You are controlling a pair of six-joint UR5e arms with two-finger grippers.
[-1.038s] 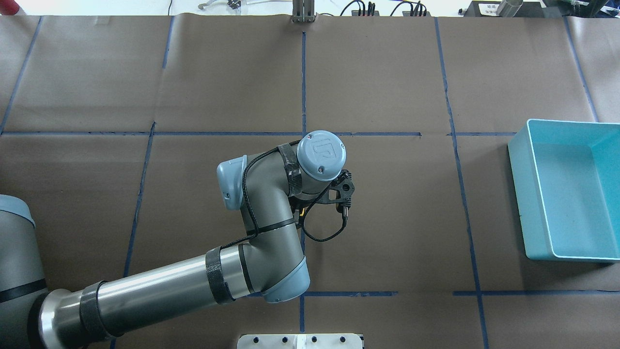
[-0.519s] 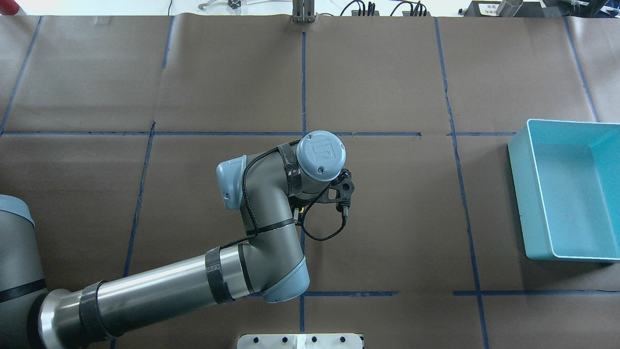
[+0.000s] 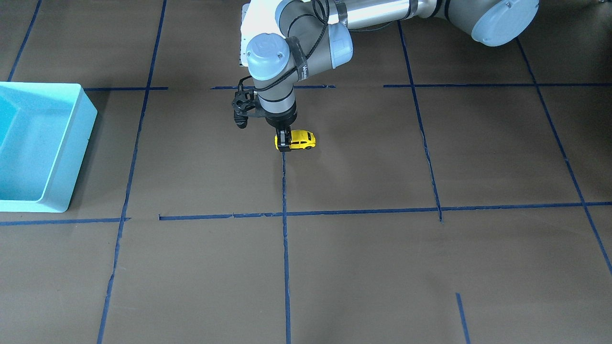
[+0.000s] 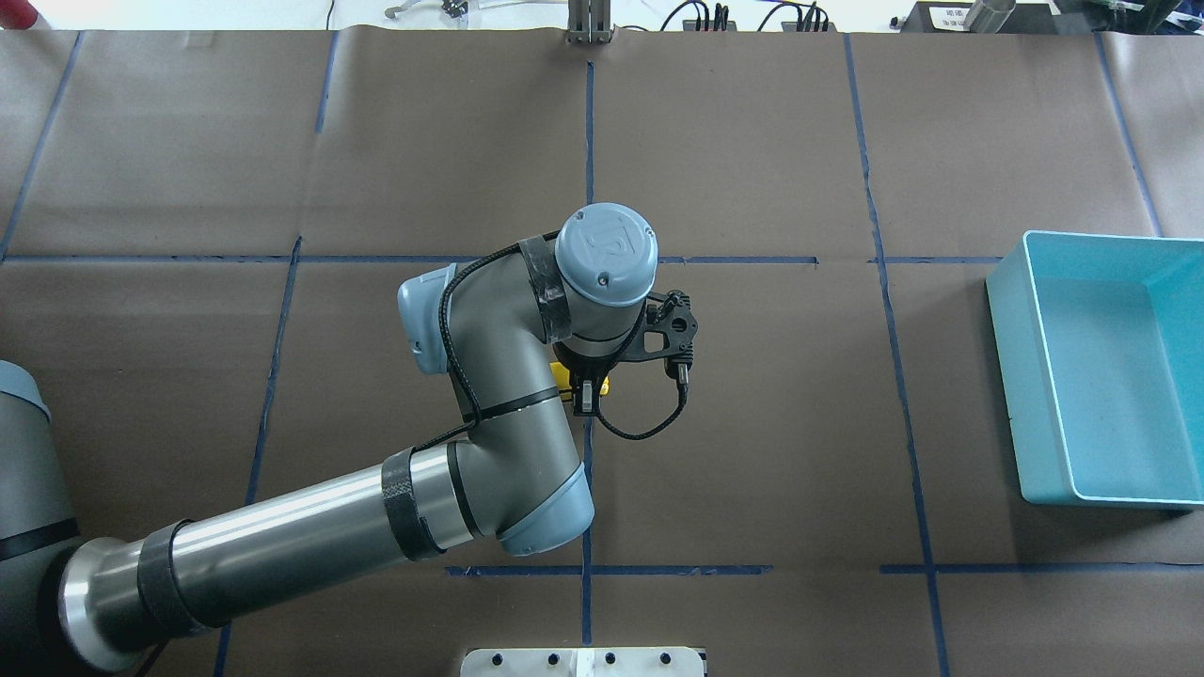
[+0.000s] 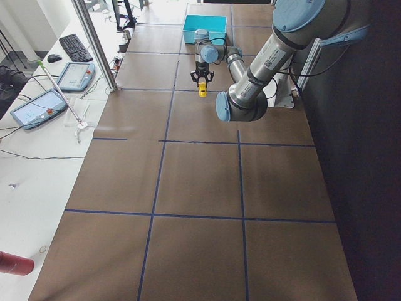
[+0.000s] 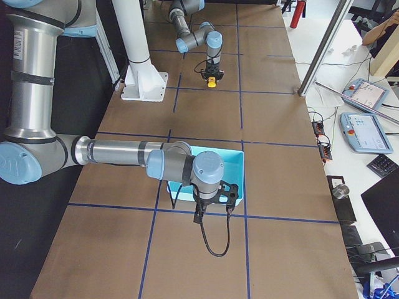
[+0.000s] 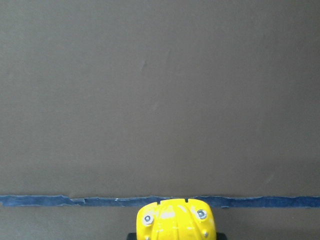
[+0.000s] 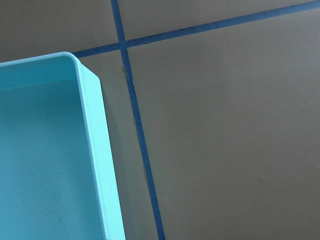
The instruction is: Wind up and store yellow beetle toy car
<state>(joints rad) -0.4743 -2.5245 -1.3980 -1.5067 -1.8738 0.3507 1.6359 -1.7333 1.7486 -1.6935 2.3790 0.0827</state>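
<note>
Front-on, you are seeing the left fingers point(image 3: 285, 142) clamping the yellow beetle toy car point(image 3: 301, 139); overhead, the wrist point(image 4: 602, 256) is mostly hiding it. Open counter point(image 3: 382, 157) is lying all around. On the right arm point(image 6: 206, 169), finger state: cannot tell.

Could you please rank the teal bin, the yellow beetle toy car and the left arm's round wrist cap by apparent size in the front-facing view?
1. teal bin, largest, though partly cropped.
2. round wrist cap; it sits nearer the camera, so this rank is unsure.
3. yellow beetle toy car.

UR logo — wrist cap point(image 4: 605, 252), left arm point(image 4: 282, 550)
</note>
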